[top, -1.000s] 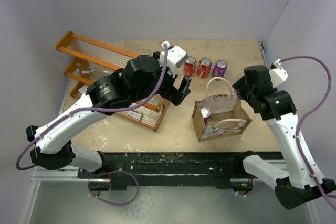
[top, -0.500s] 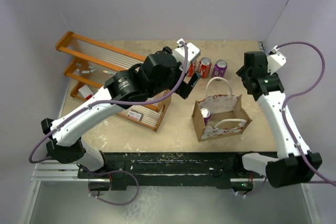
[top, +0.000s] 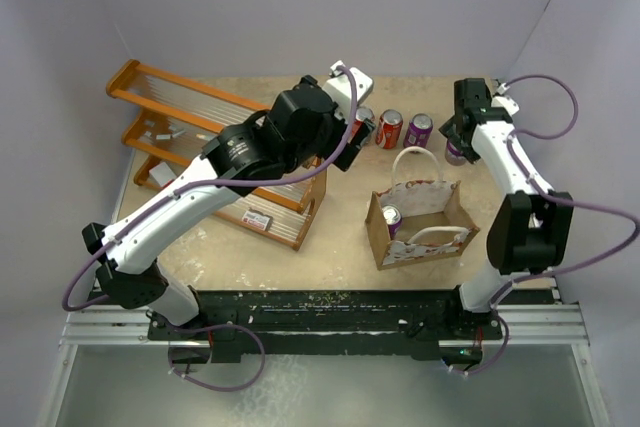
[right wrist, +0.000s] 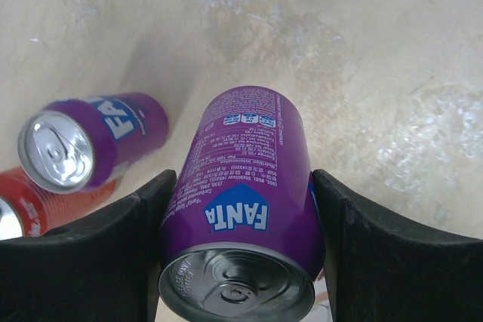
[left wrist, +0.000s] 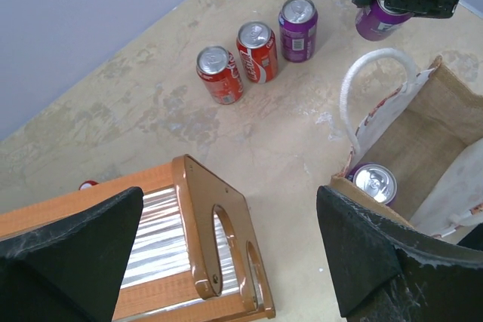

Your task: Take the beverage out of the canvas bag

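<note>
The canvas bag stands open at the table's front middle, with a purple can upright in its left end. It also shows in the left wrist view, with that can inside. My right gripper is behind the bag at the back right, shut on a purple Fanta can with one finger on each side; the can's base is still above the tabletop. My left gripper is open and empty, high above the rack's end and left of the bag.
Two red cans and a purple can stand in a row behind the bag, just left of the held can. A wooden rack fills the left side. Walls close in the back and right.
My right gripper has swung from beside the bag to the back right, ending next to the row of cans. My left gripper has drawn back, away from the bag.
</note>
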